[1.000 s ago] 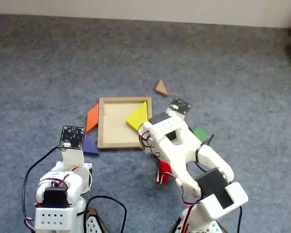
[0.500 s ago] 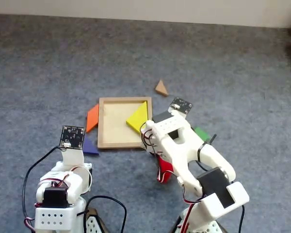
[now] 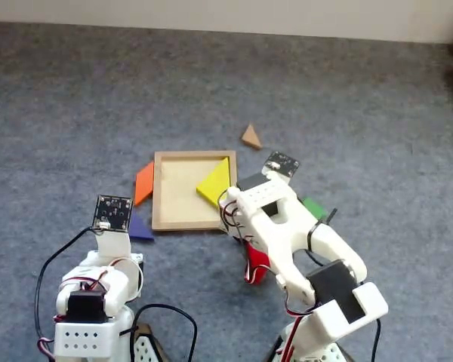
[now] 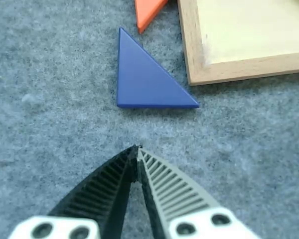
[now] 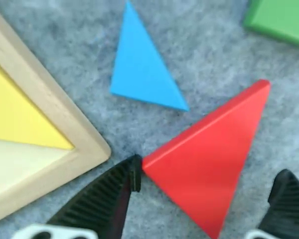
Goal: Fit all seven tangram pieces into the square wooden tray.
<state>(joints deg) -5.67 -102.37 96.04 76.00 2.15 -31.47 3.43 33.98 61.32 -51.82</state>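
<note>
The square wooden tray (image 3: 161,220) lies mid-carpet with a yellow triangle (image 3: 215,182) in its right part. An orange piece (image 3: 143,183) and a dark blue triangle (image 3: 140,227) lie at its left side. My left gripper (image 4: 138,152) is shut just short of the dark blue triangle (image 4: 145,78), with the tray corner (image 4: 194,74) beyond. My right gripper (image 5: 209,181) is open, its fingers on either side of the red triangle (image 5: 207,160). A light blue triangle (image 5: 139,64), a green piece (image 5: 281,17) and the tray corner (image 5: 84,149) lie close by.
A small brown triangle (image 3: 251,136) lies on the carpet beyond the tray's far right corner. The green piece (image 3: 313,207) sits right of the right arm. Grey carpet stretches all around, with a pale wall strip at the back.
The right arm has shifted slightly to the right and toward the near side over the red triangle. The left arm has not moved.
</note>
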